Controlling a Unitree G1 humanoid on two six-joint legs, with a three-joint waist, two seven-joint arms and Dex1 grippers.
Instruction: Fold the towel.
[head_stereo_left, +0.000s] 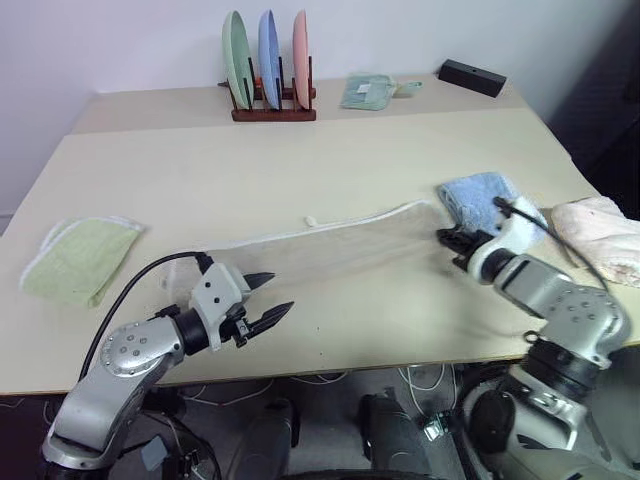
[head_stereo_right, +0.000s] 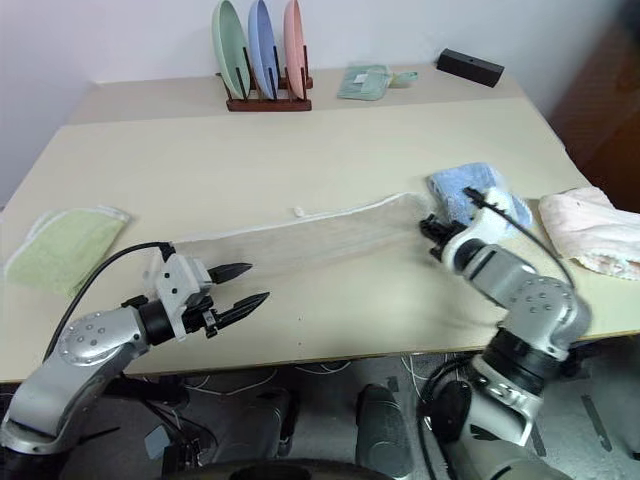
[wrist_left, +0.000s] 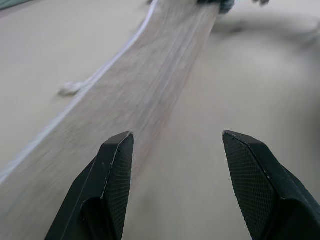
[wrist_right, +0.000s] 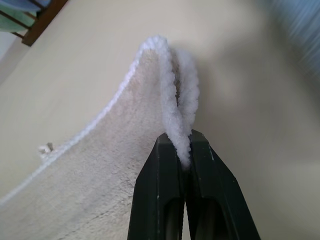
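The towel lay as a long narrow strip across the front half of the table, its long axis running from the robot's near left up toward its right. The white corded edge followed the far side of the strip, with a small white tag just beyond it.

The right gripper was clamped shut on the towel's right-hand end, pinching a doubled fold of pile between its fingers, just beside the blue cloth.

The left gripper stood open, holding nothing, hovering at the strip's opposite end with its tips pointing along the towel toward the other arm. In the left wrist view the cloth ran away under and past one finger, so the end lay slightly to that finger's side rather than centred between the two.

Judgement: the left arm was the nearer one to the free end, but the next grasp was the right arm's to make.
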